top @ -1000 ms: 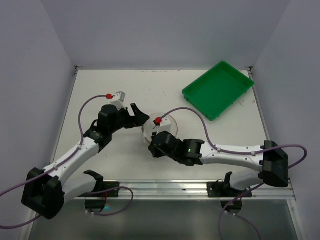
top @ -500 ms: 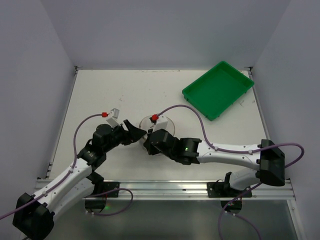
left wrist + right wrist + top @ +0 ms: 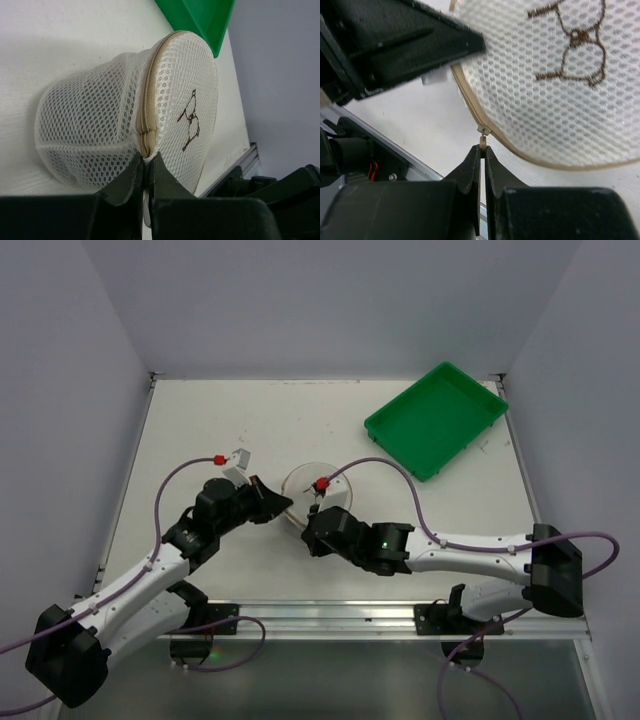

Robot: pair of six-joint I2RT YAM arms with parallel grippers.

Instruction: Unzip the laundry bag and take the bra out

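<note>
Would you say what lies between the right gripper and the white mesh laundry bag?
The zip pull of the laundry bag, pinched in the right gripper; right wrist view.

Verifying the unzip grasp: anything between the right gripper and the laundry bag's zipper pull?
Nothing visible. The right gripper is shut on the zipper pull at the rim of the laundry bag. The left gripper pinches the bag's zipper seam farther along the rim, off to one side of the pull, not in the way.
</note>
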